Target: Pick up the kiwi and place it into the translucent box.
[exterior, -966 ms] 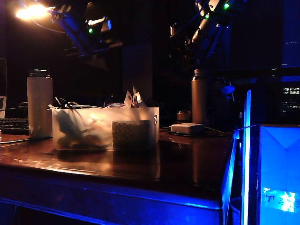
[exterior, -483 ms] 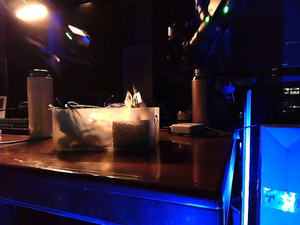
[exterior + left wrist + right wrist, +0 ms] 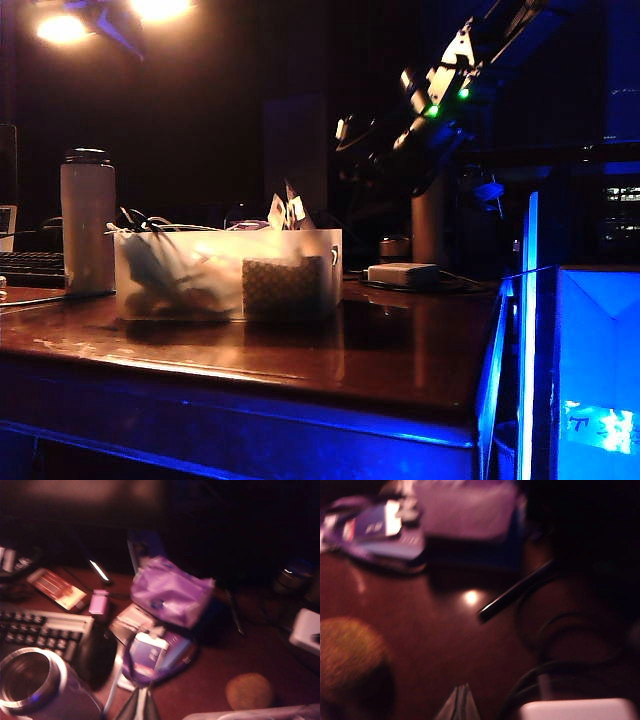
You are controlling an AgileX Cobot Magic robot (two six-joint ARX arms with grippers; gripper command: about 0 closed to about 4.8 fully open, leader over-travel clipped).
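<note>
- Evidently, the kiwi [image 3: 248,690] is seen resting on the bare wooden table [image 3: 210,655], just beside the rim of the translucent box [image 3: 250,714], so it has not yet been picked up.
- From the right wrist view, the same kiwi [image 3: 350,660] is seen close below the camera, with the right gripper [image 3: 460,702] hanging just beside it, its fingertips pressed together and holding nothing.
- In the exterior view, the right arm is shown reaching down behind the translucent box [image 3: 228,273], probably so that the fruit can be approached from above.
- The left gripper [image 3: 139,706] is seen with its fingertips pressed together, also holding nothing, above clutter near a steel bottle [image 3: 35,685] and a keyboard [image 3: 45,630].
</note>
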